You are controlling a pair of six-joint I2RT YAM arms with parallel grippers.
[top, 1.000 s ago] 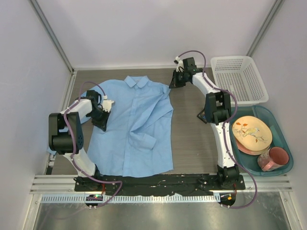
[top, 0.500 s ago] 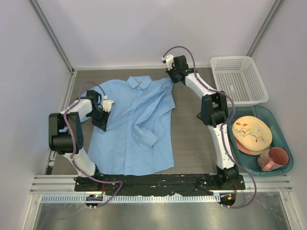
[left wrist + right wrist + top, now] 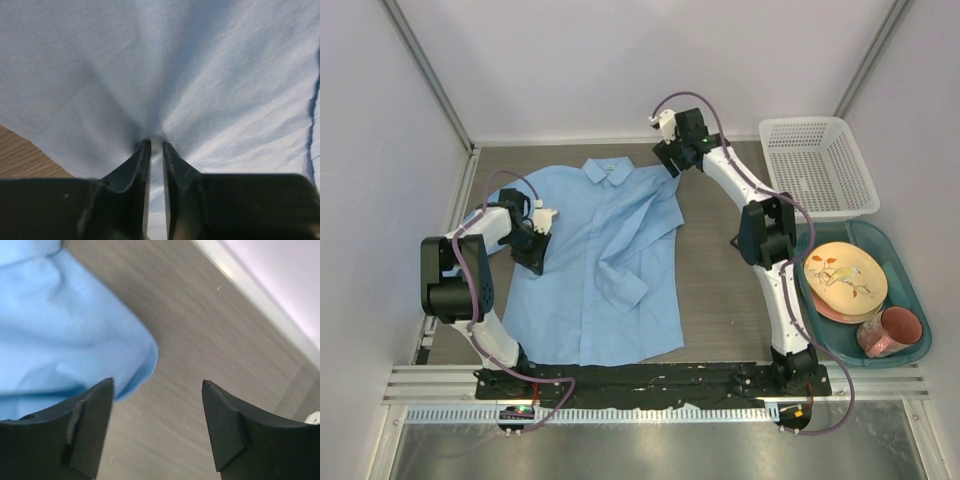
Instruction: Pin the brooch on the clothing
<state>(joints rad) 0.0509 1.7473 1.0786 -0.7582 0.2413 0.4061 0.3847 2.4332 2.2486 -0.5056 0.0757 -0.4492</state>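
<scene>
Light blue shirt (image 3: pixel 600 260) lies spread out, no brooch in any view: by the look of it, pinning has not begun

Your left gripper (image 3: pixel 156 144) pinches a pucker of the light blue shirt, jaws almost together; your right gripper (image 3: pixel 157 382) is spread and empty over the table (image 3: pixel 710 270), just beside the shoulder at the collar end. You've yet to find, fetch and fasten the brooch

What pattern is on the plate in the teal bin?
Cream, with a bird-on-a-branch motif; the plate shows best in the top external view.
</scene>
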